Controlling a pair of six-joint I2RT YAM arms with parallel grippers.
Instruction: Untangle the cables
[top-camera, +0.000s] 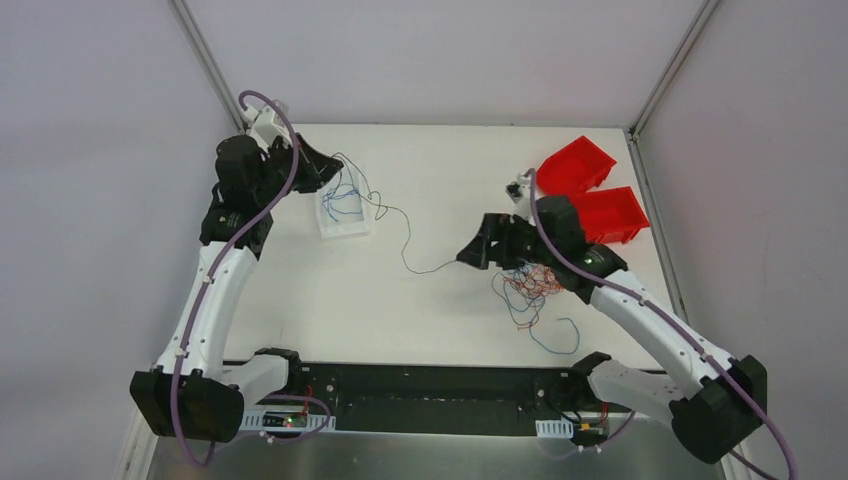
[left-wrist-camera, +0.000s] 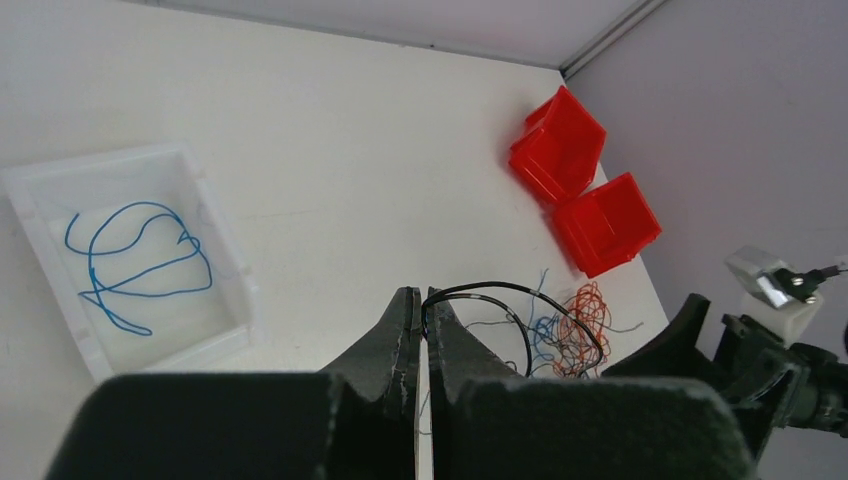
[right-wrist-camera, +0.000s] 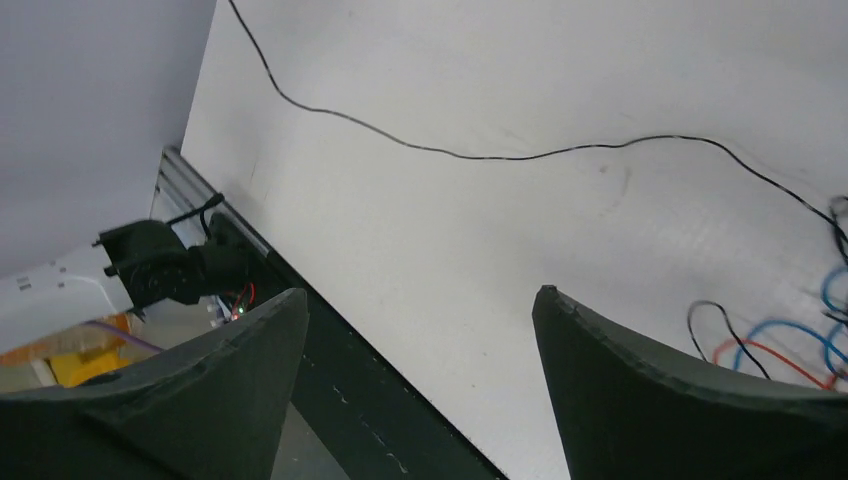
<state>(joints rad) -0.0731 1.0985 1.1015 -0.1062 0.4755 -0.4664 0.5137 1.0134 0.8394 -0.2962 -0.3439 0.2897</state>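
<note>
The cables lie in three spots on the counter (top-camera: 430, 330). One blue strand (left-wrist-camera: 140, 272) is coiled in the white tray (left-wrist-camera: 230, 262) at the upper left of the overhead view. A knot (top-camera: 530, 285) of orange, red and blue wire sits right of centre, and a long black cable (right-wrist-camera: 500, 157) snakes between the two. A loose blue loop (top-camera: 562, 340) trails off below the knot.

The left arm (top-camera: 215, 290) reaches up beside the tray. Its wrist camera shows its jaws pressed together on the black cable near its end. The right arm (top-camera: 650, 320) hovers at the knot's left edge, its jaws spread wide with nothing between them.

These wires look feather-light, limp and a bit springy, so I'd expect a tug on one to drag the whole knot along rather than free it. The best hold, to my eye, is a single strand where it leaves the bunch, pinched squarely because it is so thin. The other jaws would pin the knot down.
</note>
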